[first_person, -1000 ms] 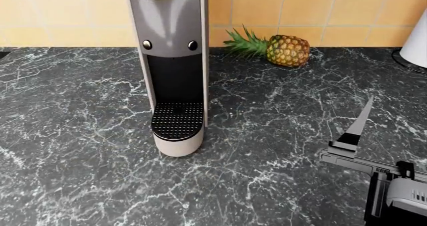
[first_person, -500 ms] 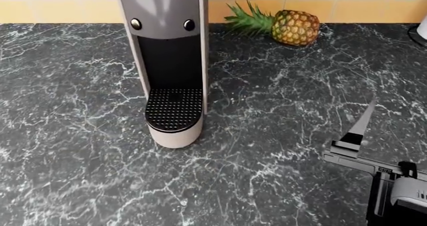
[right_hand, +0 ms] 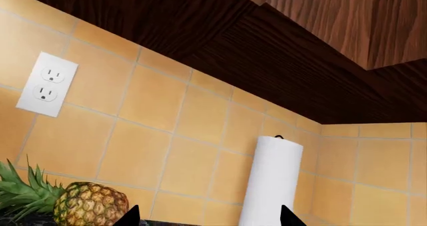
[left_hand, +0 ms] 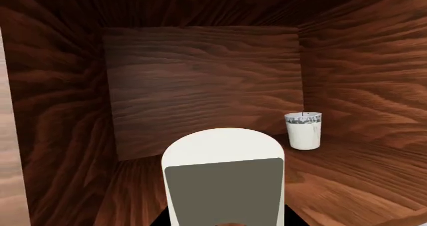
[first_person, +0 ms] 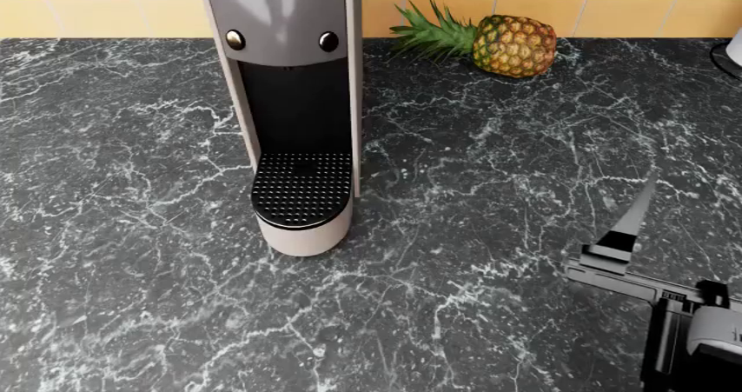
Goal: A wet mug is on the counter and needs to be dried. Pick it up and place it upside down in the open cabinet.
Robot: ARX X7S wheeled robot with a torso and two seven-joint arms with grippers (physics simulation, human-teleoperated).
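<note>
The left gripper holds the mug in the cabinet, whether inverted is unclear; right gripper is spread and empty.

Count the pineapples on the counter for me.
1. The pineapple lies on its side at the back of the counter, against the tiled wall, right of the coffee machine. Anything directly behind the machine would be hidden.

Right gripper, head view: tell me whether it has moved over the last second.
Barely. Against the coffee machine and the pineapple, which both shifted as the head tilted, the right gripper holds its spot over the counter; any motion of its own is slight.
</note>
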